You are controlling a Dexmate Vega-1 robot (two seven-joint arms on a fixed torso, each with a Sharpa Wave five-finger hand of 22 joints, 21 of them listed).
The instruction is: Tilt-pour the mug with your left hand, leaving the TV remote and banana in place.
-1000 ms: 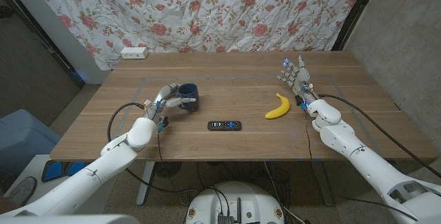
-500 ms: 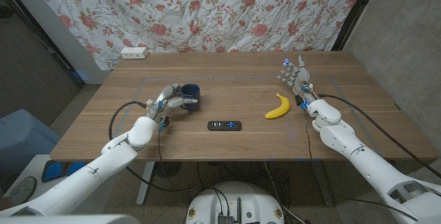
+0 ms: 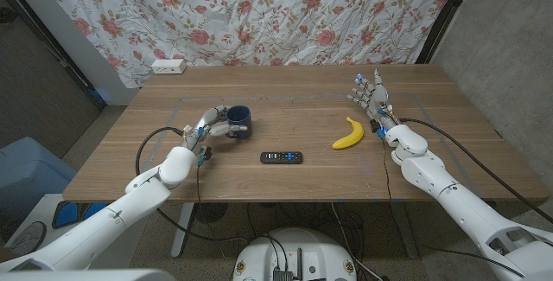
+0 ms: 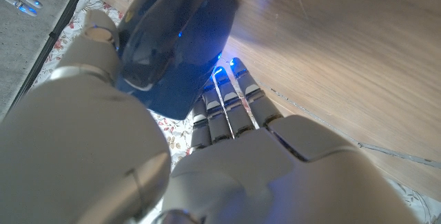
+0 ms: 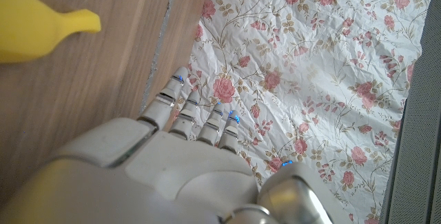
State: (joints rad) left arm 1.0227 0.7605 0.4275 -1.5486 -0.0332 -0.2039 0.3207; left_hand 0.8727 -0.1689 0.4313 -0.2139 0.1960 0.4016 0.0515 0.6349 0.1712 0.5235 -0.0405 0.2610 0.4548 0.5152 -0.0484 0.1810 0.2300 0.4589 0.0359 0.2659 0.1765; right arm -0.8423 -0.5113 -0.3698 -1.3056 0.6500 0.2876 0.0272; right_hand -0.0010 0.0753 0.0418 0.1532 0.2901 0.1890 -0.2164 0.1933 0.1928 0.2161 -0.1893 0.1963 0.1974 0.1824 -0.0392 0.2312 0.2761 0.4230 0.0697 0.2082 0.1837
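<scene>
The TV remote [image 3: 282,156] lies nearest on the wooden table [image 3: 302,177], the banana [image 3: 348,134] just beyond. Farther back the left hand [image 3: 209,122] grips the dark blue mug [image 3: 238,120], upright. The right hand [image 3: 370,95] stands beside the banana, fingers spread, holding nothing.

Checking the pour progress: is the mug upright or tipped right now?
Upright. In the head view the mug stands with its opening facing up, held by the left robot hand.
</scene>
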